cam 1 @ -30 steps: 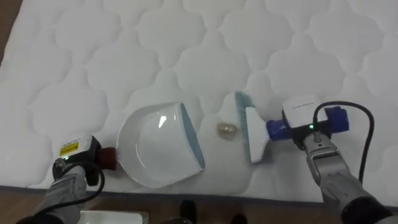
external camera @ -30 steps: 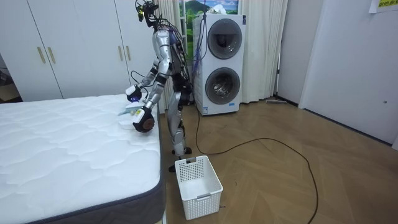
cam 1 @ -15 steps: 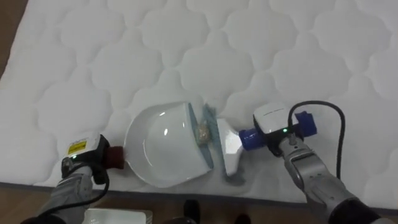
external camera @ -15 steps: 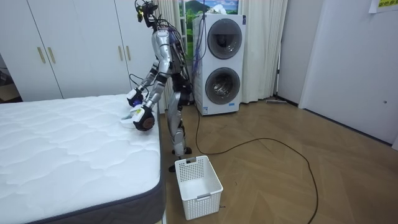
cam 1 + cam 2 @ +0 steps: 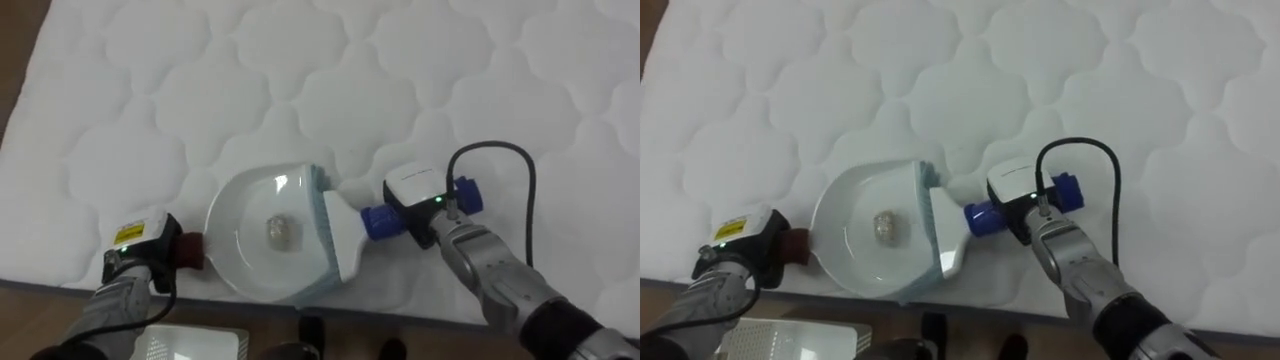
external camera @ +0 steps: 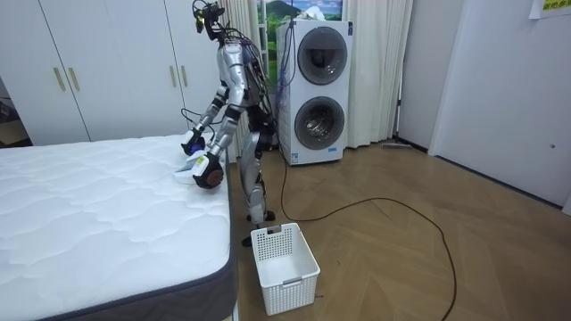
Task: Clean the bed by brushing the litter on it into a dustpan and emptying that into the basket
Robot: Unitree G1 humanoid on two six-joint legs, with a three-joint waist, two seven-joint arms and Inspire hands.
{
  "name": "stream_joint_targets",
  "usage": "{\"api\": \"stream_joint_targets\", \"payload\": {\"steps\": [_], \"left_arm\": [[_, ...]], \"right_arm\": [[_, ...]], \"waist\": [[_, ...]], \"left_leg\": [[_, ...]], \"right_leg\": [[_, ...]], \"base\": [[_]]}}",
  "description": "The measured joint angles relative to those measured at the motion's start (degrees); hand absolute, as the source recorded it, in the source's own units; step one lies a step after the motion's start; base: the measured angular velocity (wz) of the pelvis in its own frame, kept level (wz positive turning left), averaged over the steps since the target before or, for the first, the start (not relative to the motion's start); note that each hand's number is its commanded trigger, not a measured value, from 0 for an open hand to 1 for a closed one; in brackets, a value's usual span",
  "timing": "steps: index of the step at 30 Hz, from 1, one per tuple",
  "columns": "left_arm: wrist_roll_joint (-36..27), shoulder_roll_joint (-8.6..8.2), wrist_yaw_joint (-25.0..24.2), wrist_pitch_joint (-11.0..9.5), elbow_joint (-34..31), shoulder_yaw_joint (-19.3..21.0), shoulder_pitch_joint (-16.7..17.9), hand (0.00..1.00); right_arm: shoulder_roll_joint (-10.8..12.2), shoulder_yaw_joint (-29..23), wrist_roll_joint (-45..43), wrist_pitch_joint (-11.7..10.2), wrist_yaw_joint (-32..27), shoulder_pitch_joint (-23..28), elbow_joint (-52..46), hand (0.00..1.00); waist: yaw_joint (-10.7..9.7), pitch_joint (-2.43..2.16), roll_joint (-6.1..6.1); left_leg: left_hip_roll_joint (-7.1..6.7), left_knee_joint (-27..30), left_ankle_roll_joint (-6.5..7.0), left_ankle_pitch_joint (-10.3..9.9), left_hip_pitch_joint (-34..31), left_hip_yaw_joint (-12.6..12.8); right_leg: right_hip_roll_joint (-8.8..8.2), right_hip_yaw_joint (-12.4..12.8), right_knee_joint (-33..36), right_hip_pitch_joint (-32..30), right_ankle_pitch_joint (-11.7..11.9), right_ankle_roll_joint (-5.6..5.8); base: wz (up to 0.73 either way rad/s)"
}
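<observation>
Crumb (image 5: 281, 231) lies mid dustpan (image 5: 243, 272), near mattress (image 5: 300, 80) edge. Brush (image 5: 345, 232) blocks pan mouth on right. Left hand (image 5: 140, 258) clamps pan handle (nearer crumb); right hand (image 5: 432, 210) grips brush handle, axis left-right.

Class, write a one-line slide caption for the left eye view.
Right hand holds brush against the dustpan gripped by left hand, a small scrap inside, at the mattress edge.

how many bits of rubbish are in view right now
1: a small crumpled scrap lying inside the white dustpan, just left of the brush at the pan's mouth, near the mattress edge. More could be hidden under the brush or pan.
</observation>
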Motion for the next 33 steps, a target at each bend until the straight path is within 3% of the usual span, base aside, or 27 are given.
{"api": "stream_joint_targets", "payload": {"steps": [11, 23, 32, 33], "left_arm": [[-0.2, -0.05, 2.7, -1.4, 2.7, -0.1, 1.0, 1.0], [-0.6, -0.07, 4.8, -1.3, 2.8, -1.2, 2.0, 1.0], [-0.6, -0.31, 4.7, -1.6, 2.6, -1.1, 2.9, 1.0], [-0.6, -0.29, 4.7, -1.8, 2.6, -0.8, 3.3, 1.0]], "right_arm": [[-0.3, 0.0, 0.6, -0.7, 0.0, 0.0, 0.0, 1.0], [-0.9, 0.0, 0.2, -1.1, -0.5, 0.3, 0.9, 1.0], [-3.1, -4.3, 0.2, -6.0, -4.3, 5.0, 2.5, 1.0], [-3.3, -5.0, 0.2, -6.2, -4.7, 5.5, 2.5, 0.89]], "waist": [[-0.1, -0.07, -0.43], [-0.4, -0.09, -0.44], [-1.1, -0.11, -0.38], [-1.5, -0.13, -0.34]], "left_leg": [[0.05, 0.4, -0.01, 0.0, 0.0, 0.0], [0.09, 1.0, -0.01, 0.0, 0.2, -0.5], [-0.09, 0.7, 0.05, -0.2, 3.0, -0.6], [-0.15, 0.7, 0.03, -0.2, 3.5, -0.6]], "right_leg": [[-0.04, -0.2, -0.1, 0.3, -0.1, -0.14], [0.15, -0.2, -0.3, 1.0, -0.1, -0.14], [-0.09, -0.3, -0.2, 3.9, -0.6, 0.1], [-0.11, -0.2, -0.3, 4.4, -0.6, 0.11]], "base": [[0.0], [0.01], [0.02], [0.0]]}}
